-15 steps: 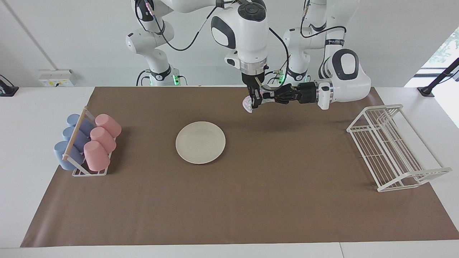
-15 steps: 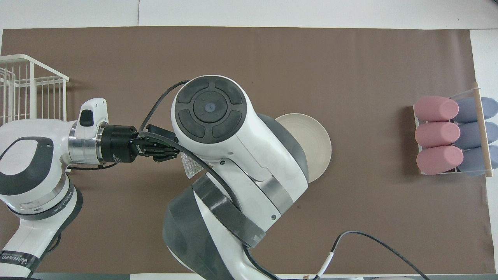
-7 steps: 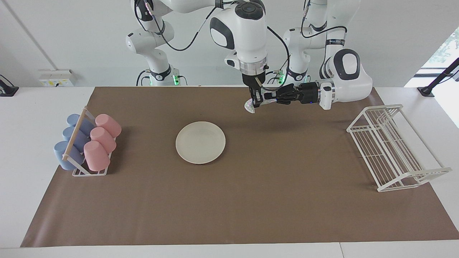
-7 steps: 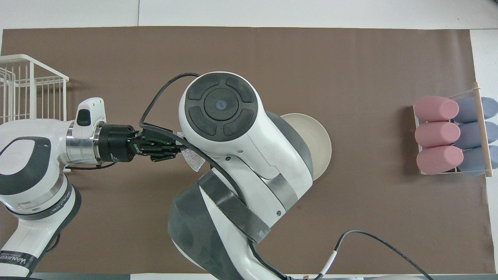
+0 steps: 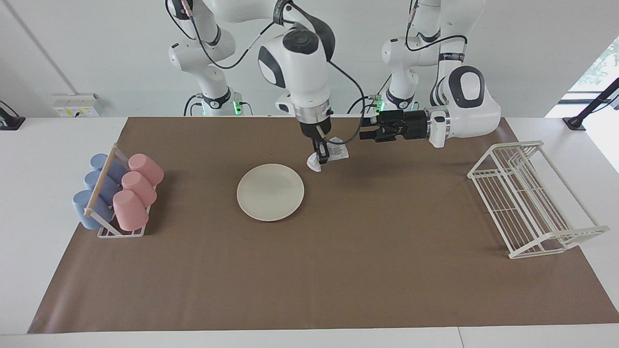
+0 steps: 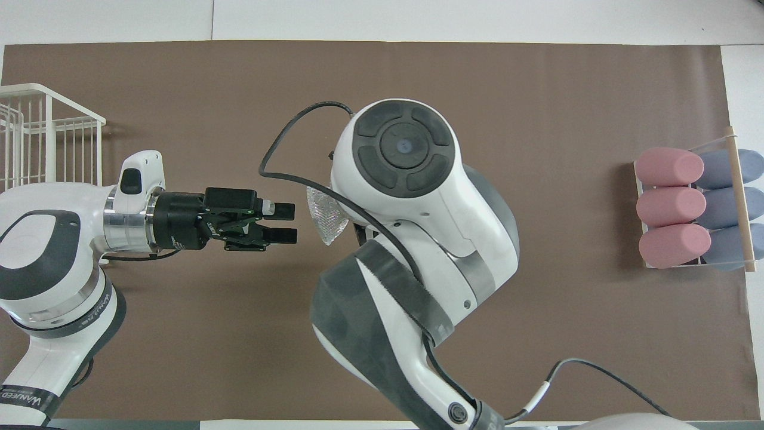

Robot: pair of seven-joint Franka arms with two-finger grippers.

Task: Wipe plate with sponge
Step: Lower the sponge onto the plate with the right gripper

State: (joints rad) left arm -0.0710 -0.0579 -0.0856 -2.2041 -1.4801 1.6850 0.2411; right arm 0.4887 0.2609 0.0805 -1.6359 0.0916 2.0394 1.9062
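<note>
Sponge (image 5: pixel 329 153) hangs from downward-pointing right claw (image 5: pixel 321 159); left claw (image 5: pixel 363 133) level, empty, agape.

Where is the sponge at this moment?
In the facing view the sponge hangs in the shut right gripper above the brown mat, just off the plate's rim; the open left gripper is beside it, apart.

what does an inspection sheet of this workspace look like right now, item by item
surface: brown mat on a white table.
job's things: plate bare on the mat; sponge gripped, in the air beside the plate.
clutter: cup rack with pink and blue cups; white wire rack.
grippers: right gripper shut on the sponge; left gripper open, holding nothing.
cables: black cable looping off the right arm.
surroundings: wall socket.
</note>
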